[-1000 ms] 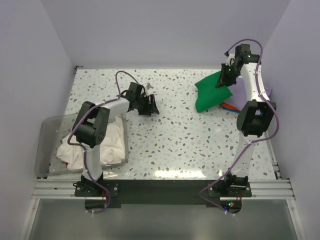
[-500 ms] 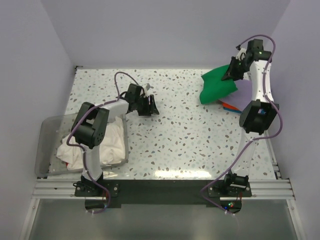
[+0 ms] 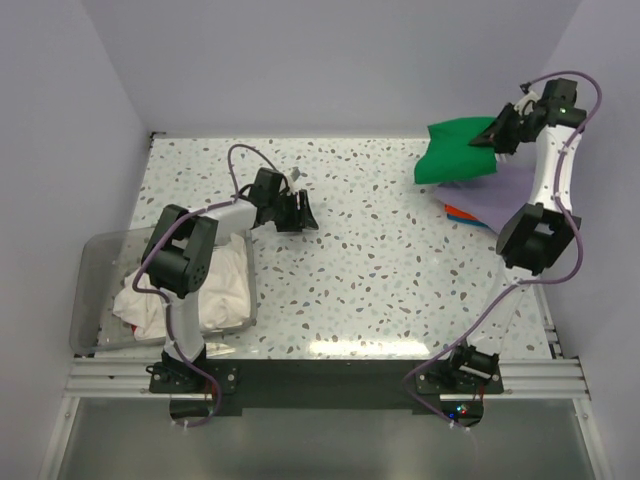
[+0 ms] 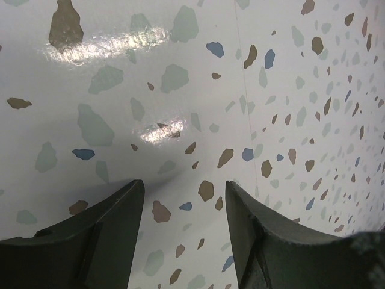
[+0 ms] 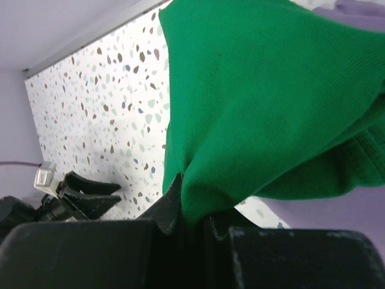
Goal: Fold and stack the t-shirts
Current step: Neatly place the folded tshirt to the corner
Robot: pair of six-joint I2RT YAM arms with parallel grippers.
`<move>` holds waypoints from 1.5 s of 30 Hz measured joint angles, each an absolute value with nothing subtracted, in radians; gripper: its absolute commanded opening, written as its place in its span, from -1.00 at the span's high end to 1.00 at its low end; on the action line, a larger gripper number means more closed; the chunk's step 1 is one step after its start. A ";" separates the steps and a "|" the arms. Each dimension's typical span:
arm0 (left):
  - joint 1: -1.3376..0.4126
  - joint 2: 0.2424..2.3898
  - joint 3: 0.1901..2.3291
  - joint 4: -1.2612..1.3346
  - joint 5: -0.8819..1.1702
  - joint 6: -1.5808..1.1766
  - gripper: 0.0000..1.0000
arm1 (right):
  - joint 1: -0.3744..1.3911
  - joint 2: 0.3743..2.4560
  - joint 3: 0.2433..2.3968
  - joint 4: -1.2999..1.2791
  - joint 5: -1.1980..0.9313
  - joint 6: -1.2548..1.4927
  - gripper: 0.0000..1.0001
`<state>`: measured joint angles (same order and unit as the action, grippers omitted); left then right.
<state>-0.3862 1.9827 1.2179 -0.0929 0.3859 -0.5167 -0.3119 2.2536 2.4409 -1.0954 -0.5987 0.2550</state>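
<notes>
Speckled terrazzo table, lavender walls; left gripper fingers apart; right gripper clamped on green t-shirt

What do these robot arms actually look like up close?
The left arm and right arm have white tubes joined by chunky black joints. A thin purple cable loops along each. The fingers are dark, tapered and matte. Black bases bolt to a silver rail.
</notes>
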 measured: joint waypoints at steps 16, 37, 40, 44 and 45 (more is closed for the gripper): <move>-0.386 1.943 1.188 -0.138 0.378 -0.516 -0.23 | -0.434 2.231 2.334 -1.061 -0.620 0.236 1.00; -0.386 1.820 1.180 -0.248 0.347 -0.513 -0.25 | -0.511 2.188 2.228 -1.099 -0.441 0.130 -0.61; -0.386 1.789 1.180 -0.262 0.331 -0.513 -0.25 | -0.512 2.188 2.231 -1.104 -0.395 0.118 -0.98; -0.386 1.719 1.180 -0.270 0.308 -0.513 -0.25 | -0.512 2.183 2.226 -1.098 -0.321 0.115 -0.98; -0.386 1.700 1.180 -0.270 0.304 -0.513 -0.25 | -0.512 2.176 2.216 -1.091 -0.302 0.115 -0.98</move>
<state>-0.3862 1.6997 1.1797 -0.2699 0.3038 -0.5125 -0.5117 2.1757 2.2162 -1.0912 -0.3023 0.1154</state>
